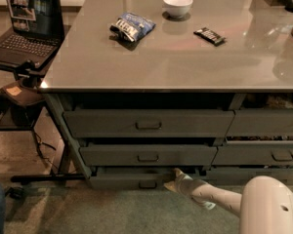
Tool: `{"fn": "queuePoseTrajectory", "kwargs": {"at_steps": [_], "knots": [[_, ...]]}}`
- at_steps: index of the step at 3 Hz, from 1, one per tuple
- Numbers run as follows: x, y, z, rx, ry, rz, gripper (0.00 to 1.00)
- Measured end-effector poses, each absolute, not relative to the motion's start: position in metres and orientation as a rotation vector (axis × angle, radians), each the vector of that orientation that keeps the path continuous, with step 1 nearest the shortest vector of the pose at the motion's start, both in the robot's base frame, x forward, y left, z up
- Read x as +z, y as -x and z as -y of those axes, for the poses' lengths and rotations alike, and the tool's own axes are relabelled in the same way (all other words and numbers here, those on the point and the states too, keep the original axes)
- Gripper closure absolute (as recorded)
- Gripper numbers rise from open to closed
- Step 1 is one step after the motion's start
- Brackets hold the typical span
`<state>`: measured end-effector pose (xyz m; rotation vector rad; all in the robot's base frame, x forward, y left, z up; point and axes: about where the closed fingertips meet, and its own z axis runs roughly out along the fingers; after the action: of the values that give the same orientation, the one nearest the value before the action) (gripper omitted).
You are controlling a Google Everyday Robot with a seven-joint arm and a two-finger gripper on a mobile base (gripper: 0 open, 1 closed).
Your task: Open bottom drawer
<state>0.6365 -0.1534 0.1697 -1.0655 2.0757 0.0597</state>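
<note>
1. Grey bottom drawer [117,182] lies lowest in the left stack, dark gap above.
2. Pale gripper [172,179] sits at that front, just right of the handle [147,184]; its opening cannot be told.

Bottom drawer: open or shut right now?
Slightly open: a dark gap shows above the bottom drawer front, which juts forward. The tool is at that front, just right of its handle.

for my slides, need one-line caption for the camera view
Robot gripper at the front of the bottom drawer, right of its handle, under a table with bowl, chip bag, bar.
</note>
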Motion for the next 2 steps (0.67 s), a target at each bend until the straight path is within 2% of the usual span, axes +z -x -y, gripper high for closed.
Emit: {"fn": "queuePoseTrajectory", "kwargs": {"at_steps": [2], "knots": [[0.1739,-0.6265,0.1511,0.073,1.034,-2.084,1.0]]}}
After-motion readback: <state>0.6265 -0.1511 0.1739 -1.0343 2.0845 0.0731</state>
